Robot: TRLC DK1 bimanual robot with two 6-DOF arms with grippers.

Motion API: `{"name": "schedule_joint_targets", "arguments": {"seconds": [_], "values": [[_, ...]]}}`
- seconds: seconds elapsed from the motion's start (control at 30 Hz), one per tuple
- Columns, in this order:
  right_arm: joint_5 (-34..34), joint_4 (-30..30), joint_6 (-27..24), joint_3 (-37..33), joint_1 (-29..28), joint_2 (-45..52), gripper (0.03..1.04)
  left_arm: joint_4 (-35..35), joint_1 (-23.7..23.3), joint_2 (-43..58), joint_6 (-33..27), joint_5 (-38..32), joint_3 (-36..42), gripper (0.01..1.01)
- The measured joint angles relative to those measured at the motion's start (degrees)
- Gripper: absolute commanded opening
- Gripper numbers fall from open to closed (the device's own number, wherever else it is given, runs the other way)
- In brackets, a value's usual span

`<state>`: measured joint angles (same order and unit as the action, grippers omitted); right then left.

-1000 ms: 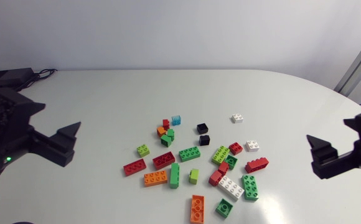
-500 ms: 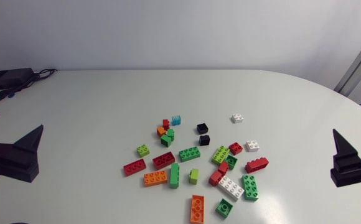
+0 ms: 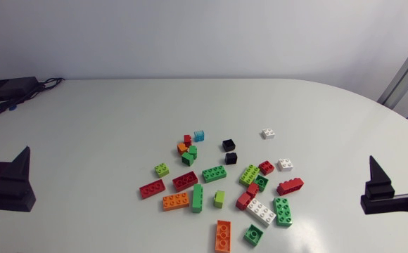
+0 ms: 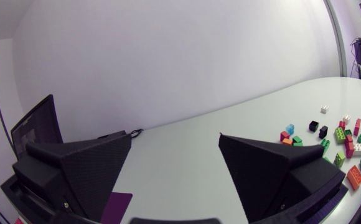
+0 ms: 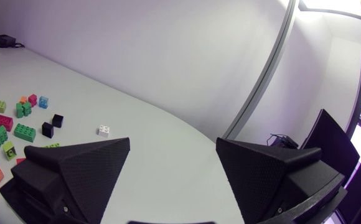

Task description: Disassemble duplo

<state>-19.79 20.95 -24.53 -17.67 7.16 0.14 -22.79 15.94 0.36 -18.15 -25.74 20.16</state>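
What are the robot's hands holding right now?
Nothing. The left gripper and the right gripper both have open fingers with nothing between them. All the bricks lie on the table.

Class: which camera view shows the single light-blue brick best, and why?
The head view: the light-blue brick lies unobstructed, seen from above, beside a small red brick. Both wrist views show it only as a tiny distant speck.

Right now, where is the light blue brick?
In the head view, the light blue brick lies between a small red brick on its left and a black brick.
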Motion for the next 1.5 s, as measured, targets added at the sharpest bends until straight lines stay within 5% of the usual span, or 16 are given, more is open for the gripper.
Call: {"name": "schedule_joint_targets", "arguments": {"seconds": [0.33, 0.6, 1.0, 1.5], "values": [[-2.71, -4.15, 1.55, 4.85, -0.46, 0.00, 1.00, 5.95, -3.23, 0.00, 1.31, 0.00, -4.81, 0.979], [-6.21, -15.65, 5.75, 8.31, -0.52, 0.00, 1.00, 9.20, -6.08, -0.02, 3.80, -0.02, -7.67, 0.979], [-6.03, -27.17, 4.59, 15.58, 0.13, -0.04, 1.00, 28.70, -8.28, -0.04, 9.27, 1.57, -18.64, 0.979], [12.46, -23.21, 6.16, 15.58, 0.13, 0.48, 1.00, 26.62, -11.15, -0.04, 11.80, 21.49, -19.10, 0.979]]}}
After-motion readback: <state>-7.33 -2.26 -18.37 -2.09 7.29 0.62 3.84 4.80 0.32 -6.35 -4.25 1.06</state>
